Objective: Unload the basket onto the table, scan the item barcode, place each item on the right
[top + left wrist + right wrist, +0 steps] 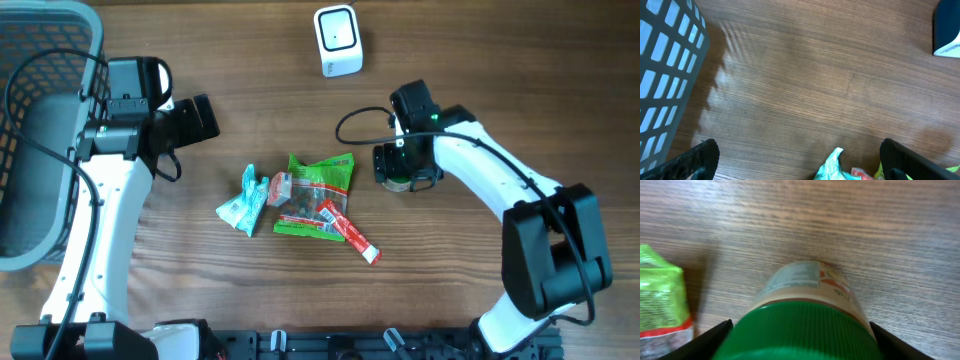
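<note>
A jar with a green ribbed lid point(800, 330) and a pale label point(795, 277) stands on the wooden table, right of centre point(402, 172). My right gripper point(800, 342) reaches down over it, open, with a black finger close on each side of the lid; no barcode shows. The white scanner point(337, 40) stands at the far edge of the table, and its dark corner shows in the left wrist view point(947, 27). My left gripper point(800, 165) hovers open and empty over bare wood at the left point(203, 117).
A heap of snack packets lies mid-table: a green packet point(318, 190), a teal packet point(243, 200) and a red stick point(350, 232). A grey mesh basket point(40, 120) fills the left edge. The green packet point(660, 295) lies just left of the jar.
</note>
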### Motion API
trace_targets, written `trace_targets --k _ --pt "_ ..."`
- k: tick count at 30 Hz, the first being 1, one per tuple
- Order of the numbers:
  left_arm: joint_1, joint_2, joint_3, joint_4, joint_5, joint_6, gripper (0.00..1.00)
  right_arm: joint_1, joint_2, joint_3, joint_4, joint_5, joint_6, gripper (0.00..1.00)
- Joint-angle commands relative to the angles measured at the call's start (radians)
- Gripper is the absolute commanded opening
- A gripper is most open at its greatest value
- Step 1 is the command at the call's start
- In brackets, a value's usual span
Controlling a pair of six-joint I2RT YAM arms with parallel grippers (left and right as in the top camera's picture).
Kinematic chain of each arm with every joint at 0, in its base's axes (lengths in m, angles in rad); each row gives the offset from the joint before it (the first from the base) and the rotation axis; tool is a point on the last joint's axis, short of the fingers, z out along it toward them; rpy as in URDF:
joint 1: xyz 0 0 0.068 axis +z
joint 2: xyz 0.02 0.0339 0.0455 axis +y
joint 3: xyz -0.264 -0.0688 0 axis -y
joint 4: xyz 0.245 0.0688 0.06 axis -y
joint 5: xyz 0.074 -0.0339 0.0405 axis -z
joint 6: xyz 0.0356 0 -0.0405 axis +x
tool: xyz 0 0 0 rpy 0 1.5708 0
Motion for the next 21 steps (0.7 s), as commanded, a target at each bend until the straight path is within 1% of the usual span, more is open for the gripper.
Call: trace_targets --k 1,12,14,16,17,21 --pt "0.003 -0.007 0.018 0.003 -0.006 0.015 1.0 0.003 0.007 -0.022 0.011 0.027 0.003 0.8" --pt "0.003 -0.007 0.018 0.003 -0.006 0.015 1.0 0.003 0.007 -0.023 0.051 0.05 -0.029 0.78" --pt "0.003 -0.007 0.018 0.003 -0.006 0.015 1.0 0.003 0.007 -0.023 0.049 0.05 -0.029 0.76" --pt "0.003 -0.007 0.018 0.003 -0.006 0.015 1.0 0.003 0.007 -0.023 0.045 0.05 -0.029 0.7" --pt "0.003 -0.007 0.018 0.003 -0.006 0.015 1.0 0.003 0.007 -0.023 0.046 0.05 -0.03 0.7" --pt "0.003 -0.007 0.018 0.003 -0.006 0.015 1.0 0.003 0.007 -0.027 0.048 0.05 -0.031 0.72"
